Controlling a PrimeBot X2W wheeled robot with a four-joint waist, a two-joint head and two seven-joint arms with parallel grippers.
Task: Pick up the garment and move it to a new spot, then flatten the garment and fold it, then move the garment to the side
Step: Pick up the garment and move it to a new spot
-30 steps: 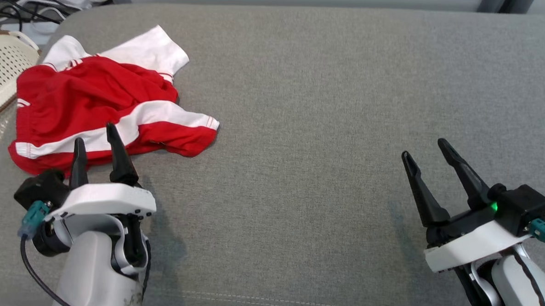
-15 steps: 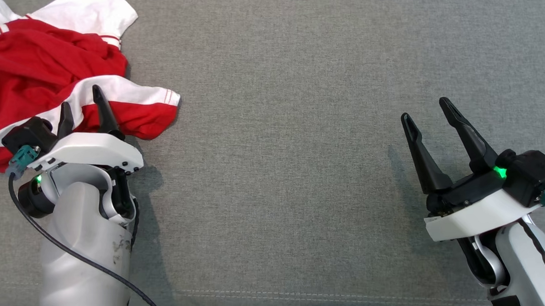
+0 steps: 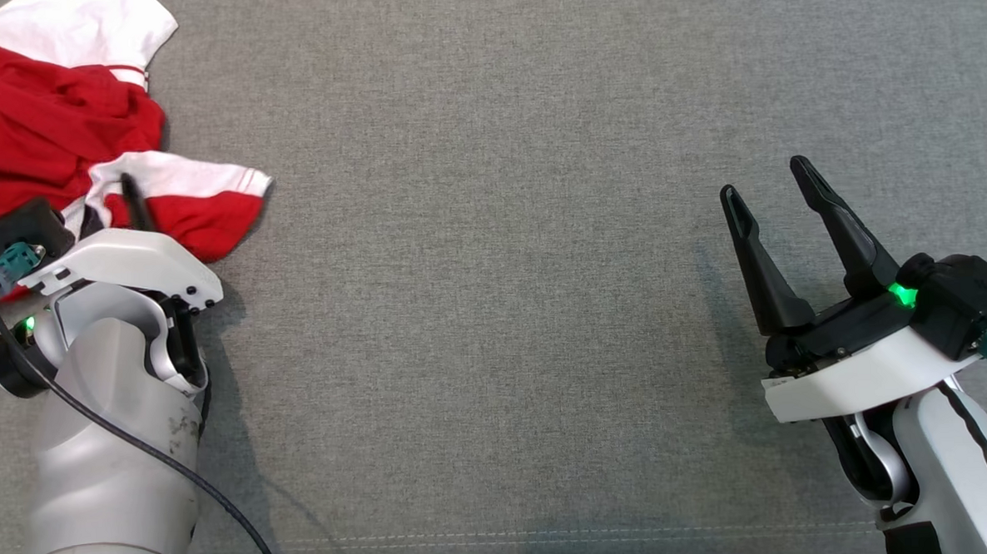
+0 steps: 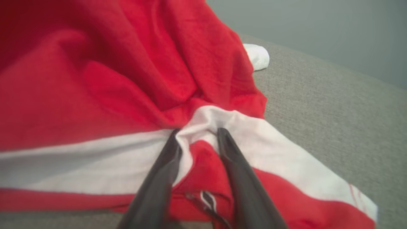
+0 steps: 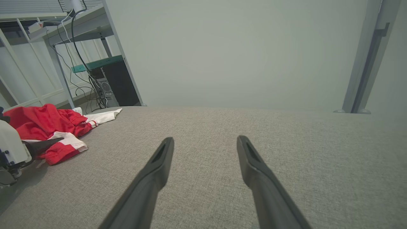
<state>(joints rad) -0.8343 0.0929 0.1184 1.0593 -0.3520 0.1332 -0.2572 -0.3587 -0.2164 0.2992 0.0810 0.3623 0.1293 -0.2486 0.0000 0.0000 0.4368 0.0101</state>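
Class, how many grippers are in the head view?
2. Left gripper at the left, pinching the garment; right gripper at lower right, open over the cushion. None seems hidden.

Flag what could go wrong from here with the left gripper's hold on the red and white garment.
1. The left gripper appears to pinch only a small ridge of the garment at its white band; that thin hold may slip on lifting.
2. The garment lies crumpled, so a one-point lift may leave it bunched.
3. The right gripper is open, far across the grey cushion, too distant to help.
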